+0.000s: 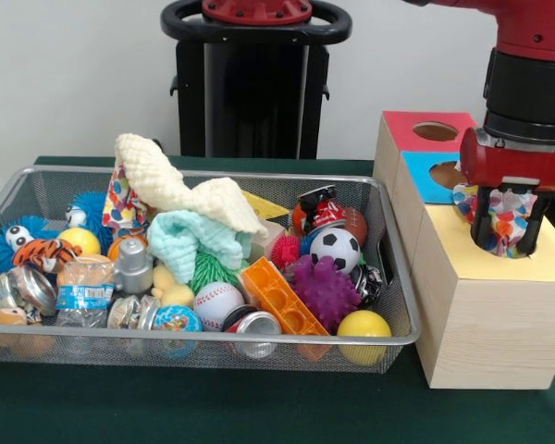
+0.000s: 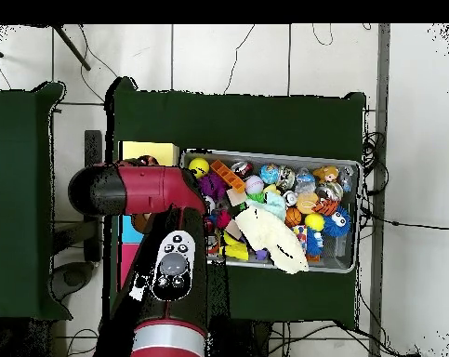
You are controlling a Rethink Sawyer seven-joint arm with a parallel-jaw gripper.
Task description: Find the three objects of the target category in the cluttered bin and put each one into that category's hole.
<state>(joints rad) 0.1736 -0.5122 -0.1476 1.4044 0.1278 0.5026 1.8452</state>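
Observation:
My gripper [image 1: 506, 233] hangs over the yellow-faced wooden box [image 1: 444, 248] at the right, shut on a white cloth with coloured spots [image 1: 507, 220]. The cloth bunches between the fingers and hides the box's round hole. A bit of spotted fabric [image 1: 464, 200] shows just left of the gripper. A second spotted cloth [image 1: 120, 200] lies at the back left of the wire-mesh bin [image 1: 213, 340], partly under the cream knitted cloth [image 1: 178, 185]. In the overhead view the arm [image 2: 153, 191] covers the gripper; the bin's rim [image 2: 283, 155] and a corner of the yellow box [image 2: 146, 152] show.
The blue-faced box's hole [image 1: 449, 174] and the red-faced box's hole [image 1: 435, 131] lie behind the yellow box. The bin holds a mint fluffy cloth [image 1: 190, 236], a soccer ball [image 1: 336, 248], a purple spiky ball [image 1: 326, 289], an orange brick [image 1: 279, 298], cans and other toys.

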